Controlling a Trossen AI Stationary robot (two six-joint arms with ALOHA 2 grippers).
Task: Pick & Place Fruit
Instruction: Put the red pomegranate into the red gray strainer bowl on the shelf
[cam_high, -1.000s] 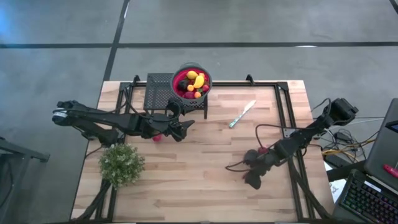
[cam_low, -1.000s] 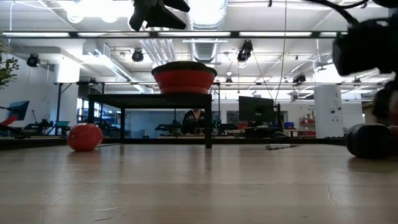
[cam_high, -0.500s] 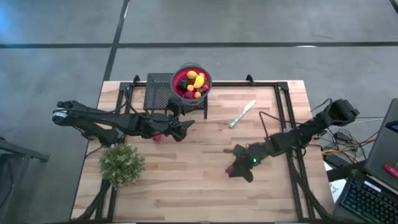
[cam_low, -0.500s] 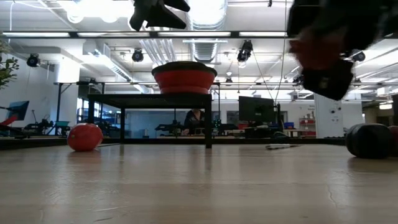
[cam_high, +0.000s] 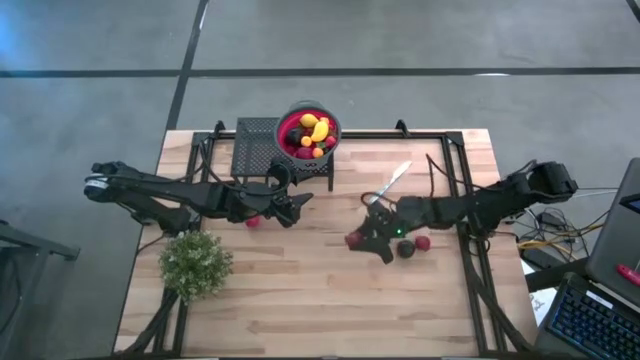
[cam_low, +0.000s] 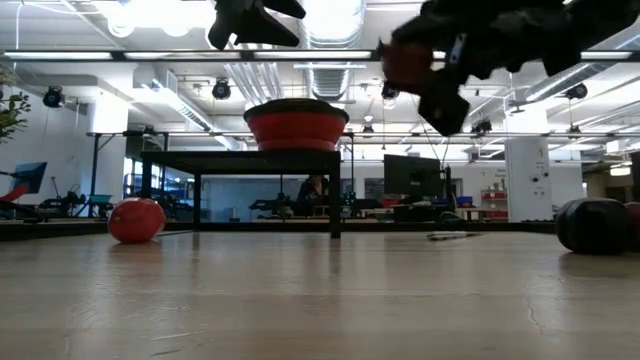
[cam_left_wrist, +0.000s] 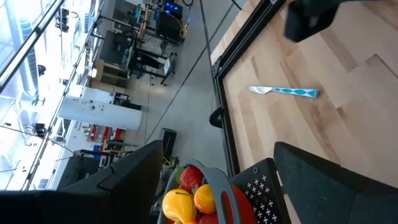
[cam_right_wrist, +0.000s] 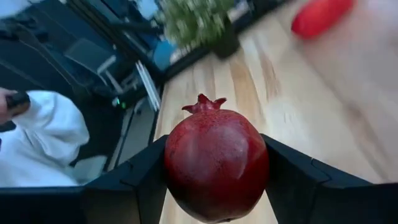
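Right end effector (cam_high: 362, 240) grips pomegranate (cam_right_wrist: 216, 167) above mid-table (cam_high: 300, 290).

Silver knife (cam_high: 389, 183) flat on wooden table (cam_high: 300, 300), just beyond right pincer (cam_high: 362, 238). Bushy green plant (cam_high: 196, 263) near left pincer (cam_high: 297, 205), table-edge side. Black mesh stand (cam_high: 256, 148) beside it.

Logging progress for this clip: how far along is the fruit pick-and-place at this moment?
Partway. Done: the red bowl on the black stand already holds several fruits. In hand: the right gripper carries a dark red pomegranate above the table. Left: a red fruit by the left gripper, open and waiting beside the stand, plus two pieces on the table under the right arm.
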